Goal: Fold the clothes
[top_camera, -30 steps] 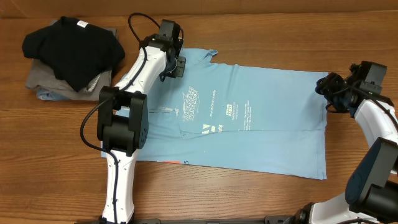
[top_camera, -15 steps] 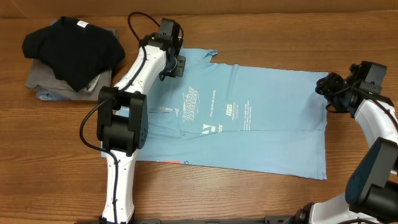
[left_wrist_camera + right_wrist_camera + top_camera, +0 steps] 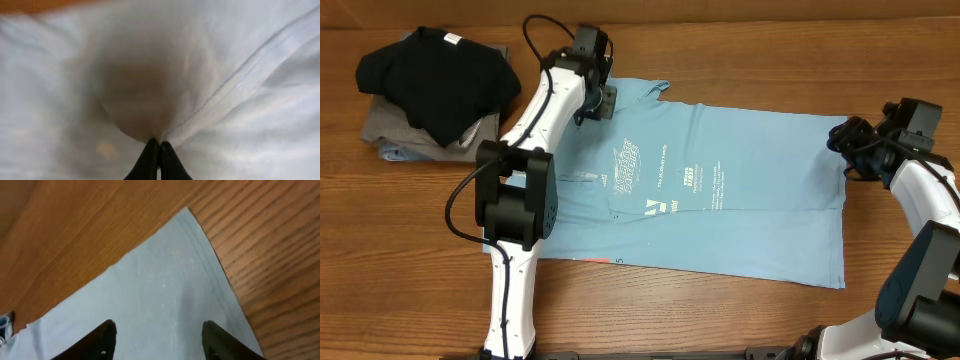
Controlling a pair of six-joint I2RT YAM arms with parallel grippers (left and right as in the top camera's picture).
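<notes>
The light sky-blue T-shirt (image 3: 740, 210) lies spread flat across the middle of the wooden table (image 3: 720, 320), printed side up. Its long axis runs left to right in the overhead frame, with the collar end at the left and the hem at the right.

The left gripper (image 3: 598, 100) sits at the shirt's upper-left corner, by the collar and sleeve. In the left wrist view its fingers are pressed together on a pinch of the blue fabric, and a seam line is drawn up toward the tips, so it looks to be clamped on the cloth.

The right gripper (image 3: 847, 145) is at the shirt's upper-right corner. In its wrist view the fingers stand apart with the hem corner lying between and ahead of them. Nothing is gripped there, and I cannot tell whether the tips touch the cloth.

Each arm is thus nearest to one end of the shirt's upper edge. The rest of the shirt lies toward the bottom of the frame from both grippers, so a fold would likely carry that edge downward, once the right side has taken hold.

No containers are in view. At the upper left, a black shirt (image 3: 435, 75) is heaped on grey folded garments (image 3: 380, 130), apart from the T-shirt.
</notes>
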